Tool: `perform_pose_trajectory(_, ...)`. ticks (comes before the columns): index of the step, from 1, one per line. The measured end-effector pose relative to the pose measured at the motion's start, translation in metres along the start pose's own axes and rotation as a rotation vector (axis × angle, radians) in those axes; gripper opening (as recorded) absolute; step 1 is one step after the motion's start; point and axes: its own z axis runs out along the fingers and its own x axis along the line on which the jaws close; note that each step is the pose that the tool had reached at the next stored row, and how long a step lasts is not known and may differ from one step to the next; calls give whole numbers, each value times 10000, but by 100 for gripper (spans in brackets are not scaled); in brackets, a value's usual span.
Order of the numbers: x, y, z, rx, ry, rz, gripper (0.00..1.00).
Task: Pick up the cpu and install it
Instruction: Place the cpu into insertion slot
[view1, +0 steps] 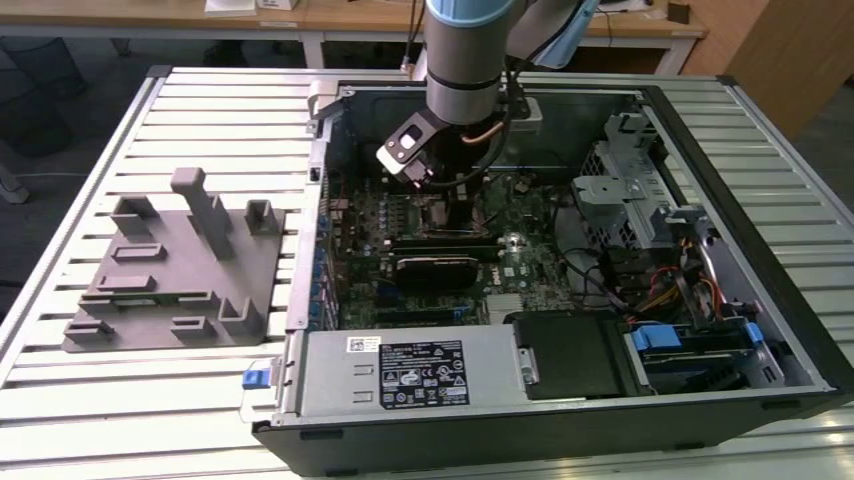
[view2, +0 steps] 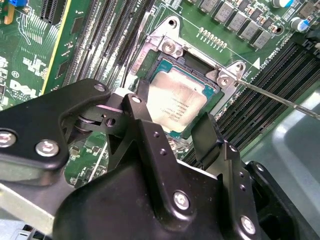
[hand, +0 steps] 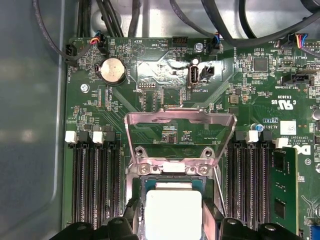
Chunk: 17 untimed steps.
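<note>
The cpu (view2: 177, 97), a small square chip with a pale silver top, lies low in the open socket (view2: 167, 47) on the green motherboard (view1: 534, 250). My gripper (view2: 174, 114) reaches down into the computer case (view1: 747, 110) and its two black fingers (view2: 210, 135) straddle opposite edges of the chip, not yet shut on it. In the first wrist view the cpu (hand: 172, 202) shows between the gripper (hand: 173, 216) tips, just below the raised metal load plate (hand: 180, 132). From the exterior view, the gripper (view1: 461, 215) hangs over the board's middle.
Memory slots (hand: 95, 185) flank the socket, one holding a stick (hand: 285, 185). The thin socket lever (view2: 280, 97) sticks out sideways. A grey plastic tray with upright blocks (view1: 167, 265) sits on the slatted table at the exterior view's left. The power supply (view1: 400, 375) and drive cage (view1: 641, 200) crowd the case.
</note>
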Motion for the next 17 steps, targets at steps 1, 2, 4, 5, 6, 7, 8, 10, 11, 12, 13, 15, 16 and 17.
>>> perform_pose_trajectory(1, 0, 0, 0, 0, -1, 0, 61)
perform_pose_trajectory(2, 0, 0, -1, 1, -5, -1, 61)
perform_pose_trajectory(4, 0, 0, -8, 2, -22, -1, 61)
perform_pose_trajectory(5, 0, 1, -15, 1, -39, -1, 61)
perform_pose_trajectory(6, 0, 1, -24, 2, -54, -2, 61)
perform_pose_trajectory(7, 0, 1, -32, 1, -68, -3, 61)
perform_pose_trajectory(8, 0, 1, -41, 0, -87, -3, 61)
perform_pose_trajectory(10, 0, 2, -63, 0, -124, -5, 61)
perform_pose_trajectory(11, 1, 3, -75, 1, -140, -5, 61)
perform_pose_trajectory(12, 1, 3, -89, 1, -153, -6, 61)
perform_pose_trajectory(13, 1, 4, -103, 1, -162, -7, 60)
perform_pose_trajectory(15, 1, 5, -129, 1, -176, -7, 47)
perform_pose_trajectory(16, 1, 5, -142, 0, -182, -7, 47)
perform_pose_trajectory(17, 1, 6, -154, 0, -189, -7, 42)
